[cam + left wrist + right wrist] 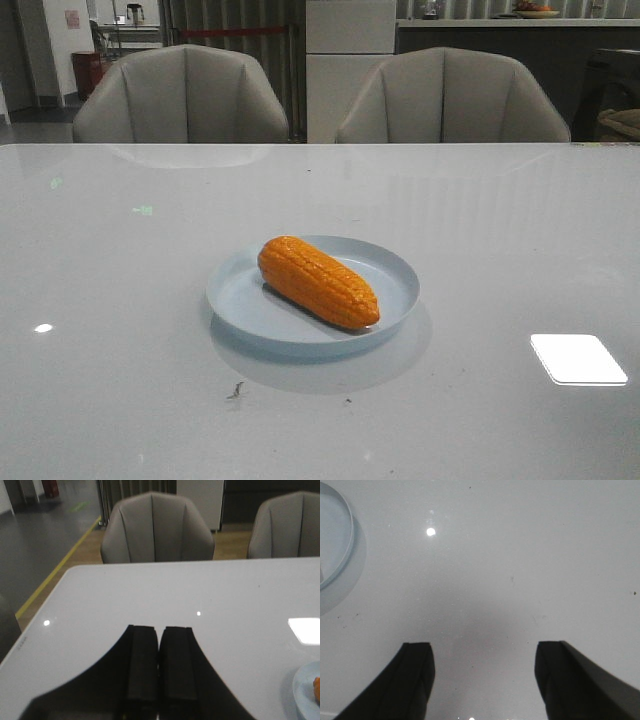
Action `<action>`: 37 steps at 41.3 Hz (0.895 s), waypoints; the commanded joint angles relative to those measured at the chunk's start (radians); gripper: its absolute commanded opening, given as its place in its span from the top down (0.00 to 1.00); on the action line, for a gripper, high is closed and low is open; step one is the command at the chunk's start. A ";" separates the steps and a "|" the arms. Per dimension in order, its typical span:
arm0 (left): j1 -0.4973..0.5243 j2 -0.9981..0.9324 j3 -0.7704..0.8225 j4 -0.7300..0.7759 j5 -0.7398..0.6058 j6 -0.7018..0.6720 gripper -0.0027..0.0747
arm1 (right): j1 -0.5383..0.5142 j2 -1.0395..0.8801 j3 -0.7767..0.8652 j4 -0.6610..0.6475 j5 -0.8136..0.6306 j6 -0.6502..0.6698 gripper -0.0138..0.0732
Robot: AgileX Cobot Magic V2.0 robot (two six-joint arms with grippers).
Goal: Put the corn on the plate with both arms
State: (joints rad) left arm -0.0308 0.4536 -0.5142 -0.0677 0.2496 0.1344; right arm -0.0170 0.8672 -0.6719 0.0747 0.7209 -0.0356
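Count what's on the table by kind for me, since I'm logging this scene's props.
Corn: 1
Plate: 1
Total: 2 things, with the corn lying on the plate.

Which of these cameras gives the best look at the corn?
The front view: the whole corn lies in plain sight on the plate. The left wrist view catches only an orange sliver at its edge; the right wrist view shows just plate rim, no corn.
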 commanded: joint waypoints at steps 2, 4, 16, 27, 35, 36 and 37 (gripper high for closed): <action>-0.002 -0.112 0.035 -0.012 -0.141 0.000 0.84 | -0.008 -0.008 -0.025 0.007 -0.052 -0.009 0.22; -0.002 -0.163 0.081 -0.012 -0.180 0.000 0.84 | -0.008 -0.008 -0.025 0.007 -0.052 -0.009 0.22; -0.002 -0.477 0.351 -0.021 -0.326 0.000 0.84 | -0.008 -0.008 -0.025 0.007 -0.052 -0.009 0.22; -0.035 -0.483 0.566 -0.109 -0.387 -0.003 0.84 | -0.008 -0.008 -0.025 0.007 -0.056 -0.009 0.22; -0.040 -0.481 0.562 -0.109 -0.155 -0.003 0.84 | -0.008 -0.008 -0.025 0.007 -0.059 -0.009 0.22; -0.040 -0.481 0.562 -0.109 -0.150 -0.003 0.84 | -0.008 -0.008 -0.025 0.007 -0.059 -0.009 0.22; -0.040 -0.481 0.562 -0.109 -0.143 -0.003 0.84 | -0.008 -0.008 -0.025 0.007 -0.059 -0.009 0.22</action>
State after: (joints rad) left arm -0.0627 -0.0063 0.0110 -0.1629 0.1379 0.1351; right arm -0.0170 0.8672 -0.6719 0.0747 0.7209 -0.0356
